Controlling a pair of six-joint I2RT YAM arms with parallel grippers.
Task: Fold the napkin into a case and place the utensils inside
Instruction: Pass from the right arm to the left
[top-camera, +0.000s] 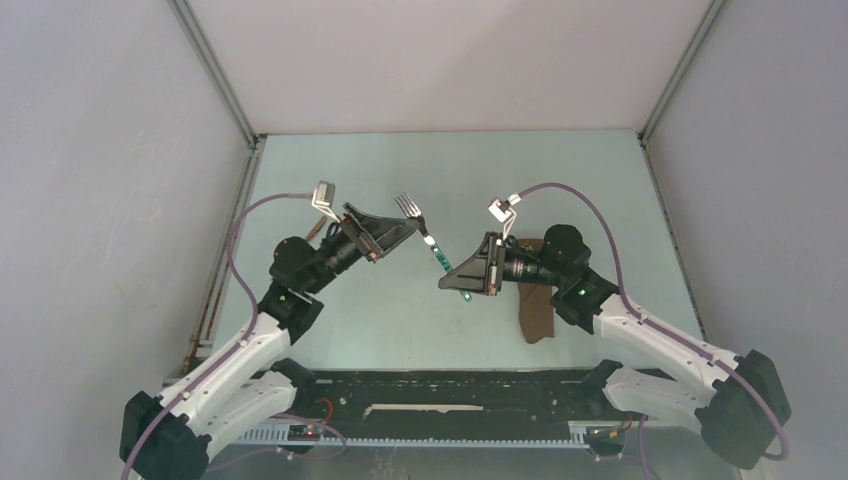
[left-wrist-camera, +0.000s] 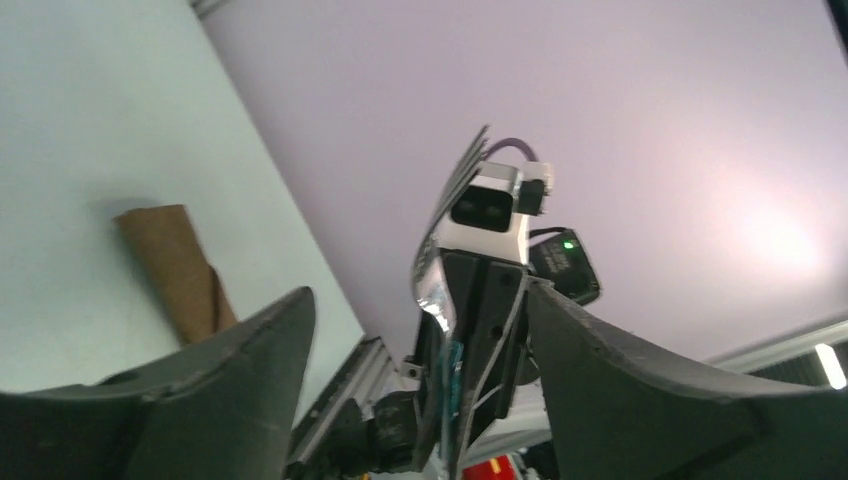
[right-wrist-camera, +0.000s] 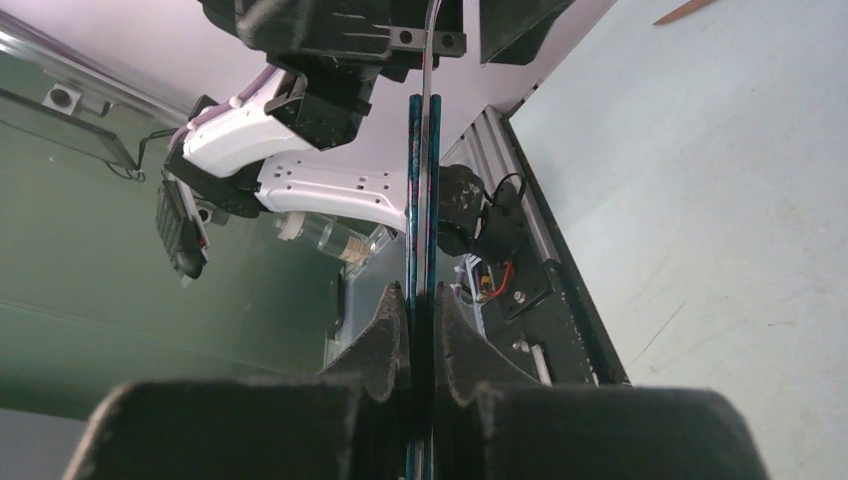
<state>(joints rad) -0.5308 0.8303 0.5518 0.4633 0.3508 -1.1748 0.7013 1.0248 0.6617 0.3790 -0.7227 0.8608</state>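
Note:
The fork (top-camera: 425, 232) hangs above the table, silver tines up and dark handle slanting down to the right. My right gripper (top-camera: 447, 282) is shut on the handle; in the right wrist view the handle (right-wrist-camera: 422, 200) runs straight up from its closed fingers (right-wrist-camera: 385, 330). My left gripper (top-camera: 405, 232) is open beside the fork's neck. In the left wrist view the fork (left-wrist-camera: 437, 270) stands between its spread fingers (left-wrist-camera: 270, 340) without touching them. The napkin, rolled into a narrow brown case (top-camera: 535, 312), lies on the table under my right arm. A thin reddish-brown knife tip (right-wrist-camera: 685, 10) shows on the table.
The pale green table (top-camera: 380, 330) is walled by grey panels on three sides. A black rail (top-camera: 450, 395) with wiring runs along the near edge between the arm bases. The brown case (left-wrist-camera: 175, 265) also shows at the left of the left wrist view.

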